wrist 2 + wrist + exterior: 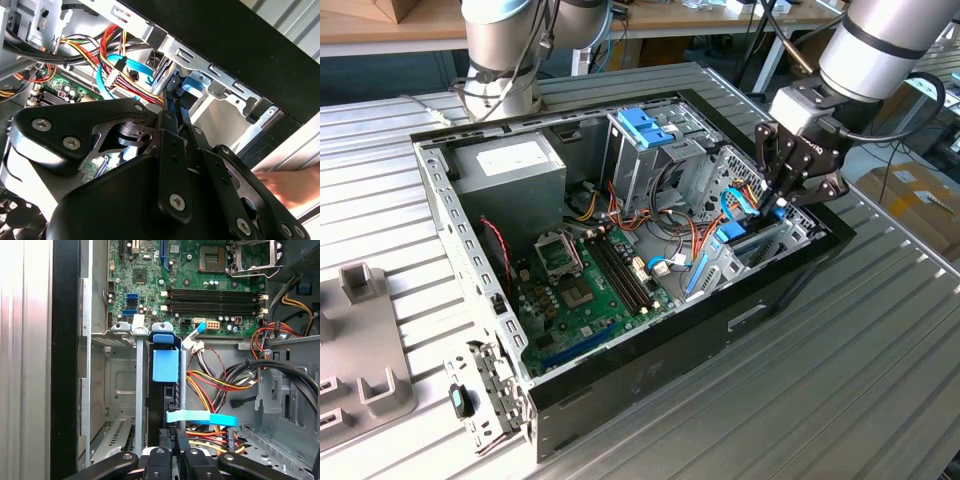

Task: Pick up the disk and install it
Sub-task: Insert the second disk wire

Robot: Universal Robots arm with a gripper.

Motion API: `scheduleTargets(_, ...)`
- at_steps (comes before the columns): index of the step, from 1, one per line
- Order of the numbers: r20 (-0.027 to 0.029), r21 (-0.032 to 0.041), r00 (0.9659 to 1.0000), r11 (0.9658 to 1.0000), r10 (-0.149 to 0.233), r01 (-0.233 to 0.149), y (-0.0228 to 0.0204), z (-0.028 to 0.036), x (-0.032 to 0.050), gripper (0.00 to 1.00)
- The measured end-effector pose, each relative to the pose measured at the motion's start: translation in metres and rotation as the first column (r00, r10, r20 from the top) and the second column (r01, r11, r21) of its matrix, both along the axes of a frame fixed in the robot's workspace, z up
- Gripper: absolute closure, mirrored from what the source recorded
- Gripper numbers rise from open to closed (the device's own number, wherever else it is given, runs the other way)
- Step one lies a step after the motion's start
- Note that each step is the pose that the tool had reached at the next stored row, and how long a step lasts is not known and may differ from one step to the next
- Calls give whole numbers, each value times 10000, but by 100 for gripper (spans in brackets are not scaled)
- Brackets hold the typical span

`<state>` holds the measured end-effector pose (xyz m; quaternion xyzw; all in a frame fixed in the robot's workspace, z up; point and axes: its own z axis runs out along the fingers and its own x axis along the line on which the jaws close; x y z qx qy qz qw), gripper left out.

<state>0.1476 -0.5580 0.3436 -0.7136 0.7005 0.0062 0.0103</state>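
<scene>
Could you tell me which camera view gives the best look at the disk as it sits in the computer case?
The first wrist view: the disk stands on edge in its metal bay, blue carrier clearly visible above the hand. The second wrist view gives a blue sliver past the hand. In the exterior view the hand mostly hides it.

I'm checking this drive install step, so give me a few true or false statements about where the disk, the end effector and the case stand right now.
1. The disk stands on edge in a metal bay inside the computer case. True.
2. The end effector hovers above the power supply. False: it is at the drive bay, at the exterior view's right end of the case.
3. The case's side panel is on. False: the case is open, with the motherboard showing.
4. A flat blue cable crosses near the disk in the first wrist view. True.
5. The end effector's fingers are closed on the disk's end. True.
</scene>
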Motion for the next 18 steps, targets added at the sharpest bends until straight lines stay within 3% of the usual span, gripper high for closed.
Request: scheduleTargets(18,0,-3,10000,10000,0,0,-2,-48,-1,84)
